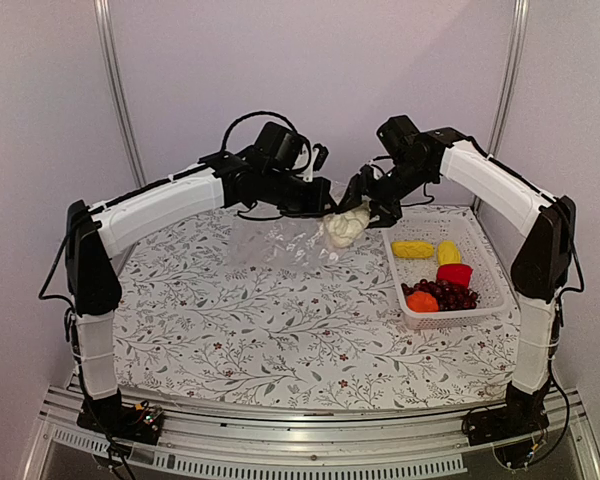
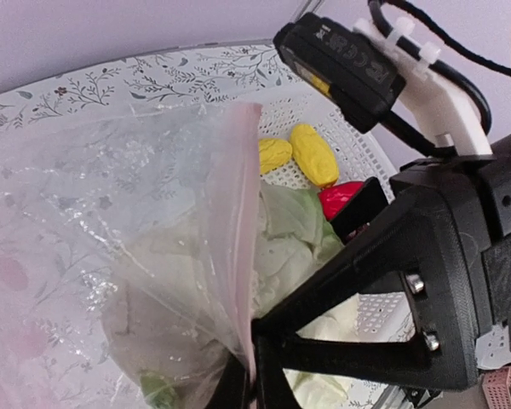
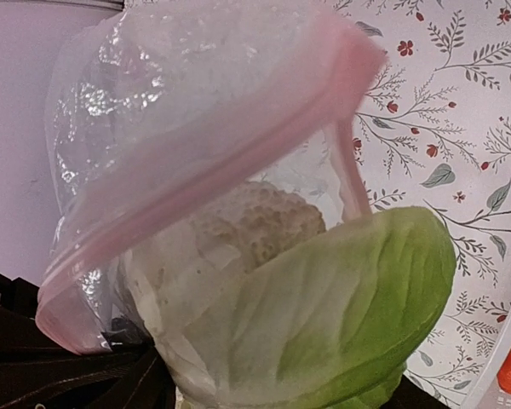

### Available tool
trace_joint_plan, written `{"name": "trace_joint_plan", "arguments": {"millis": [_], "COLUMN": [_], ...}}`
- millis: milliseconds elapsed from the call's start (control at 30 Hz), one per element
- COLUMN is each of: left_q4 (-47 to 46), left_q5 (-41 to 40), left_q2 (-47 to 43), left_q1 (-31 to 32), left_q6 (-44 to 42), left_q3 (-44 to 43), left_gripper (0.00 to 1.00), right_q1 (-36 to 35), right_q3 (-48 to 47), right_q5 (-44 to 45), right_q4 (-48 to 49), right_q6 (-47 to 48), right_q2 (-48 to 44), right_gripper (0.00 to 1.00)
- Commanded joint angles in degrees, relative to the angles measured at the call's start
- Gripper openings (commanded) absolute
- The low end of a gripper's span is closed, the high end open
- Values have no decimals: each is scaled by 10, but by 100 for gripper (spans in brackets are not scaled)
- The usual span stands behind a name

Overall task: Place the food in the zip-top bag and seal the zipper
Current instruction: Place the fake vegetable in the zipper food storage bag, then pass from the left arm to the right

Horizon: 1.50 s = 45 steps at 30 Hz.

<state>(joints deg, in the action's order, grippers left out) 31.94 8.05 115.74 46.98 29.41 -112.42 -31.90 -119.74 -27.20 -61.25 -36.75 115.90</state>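
The clear zip-top bag (image 1: 275, 240) hangs at the back middle of the table. My left gripper (image 1: 315, 197) is shut on its mouth edge, and the pinch shows in the left wrist view (image 2: 251, 379). The zipper (image 3: 204, 153) is a pinkish strip around the held-open mouth. My right gripper (image 1: 368, 205) is opening around the cream-white lumpy food (image 1: 347, 225) with green leaves (image 3: 341, 307), with the food at the bag's mouth, partly past the zipper. The yellow long piece (image 1: 412, 249), small yellow round (image 1: 448, 252), red piece (image 1: 454, 274), grape bunch (image 1: 448, 294) and orange ball (image 1: 422, 302) lie in the basket.
The white mesh basket (image 1: 492, 262) stands at the right on the floral tablecloth (image 1: 280, 330). Both arms meet close together at the back middle. A pale wall and two metal posts stand behind the table.
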Motion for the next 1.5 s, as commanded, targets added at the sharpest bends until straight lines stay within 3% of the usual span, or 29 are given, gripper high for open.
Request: {"name": "trace_joint_plan", "arguments": {"millis": [0,300,533,667,767,1000,1267,1400,1467], "left_q4": [-3,4,2,4,6,8,23,39,52], "left_q5": [11,3,11,11,13,17,15,8,0], "left_q2": [20,16,11,3,-1,-8,-16,-19,-21], "left_q1": [5,1,1,-5,-8,-13,-15,-14,-14], "left_q6": [6,5,6,11,12,15,8,0,-4], "left_q3": [-6,0,-4,-3,-3,-7,-8,-8,-10], "left_gripper": [3,2,1,1,1,1,1,2,2], "right_q1": [0,8,10,11,11,8,8,6,6], "right_q3": [-14,71,108,86,121,261,290,273,265], "right_q5": [-76,-104,-77,-33,13,74,57,47,40], "right_q4": [33,47,62,29,15,55,148,181,186], "right_q6": [-26,-22,-8,26,61,97,87,73,71], "right_q2": [-26,-81,-98,-111,-141,-177,-137,-106,-96], "right_gripper": [69,73,62,59,58,67,69,64,50]}}
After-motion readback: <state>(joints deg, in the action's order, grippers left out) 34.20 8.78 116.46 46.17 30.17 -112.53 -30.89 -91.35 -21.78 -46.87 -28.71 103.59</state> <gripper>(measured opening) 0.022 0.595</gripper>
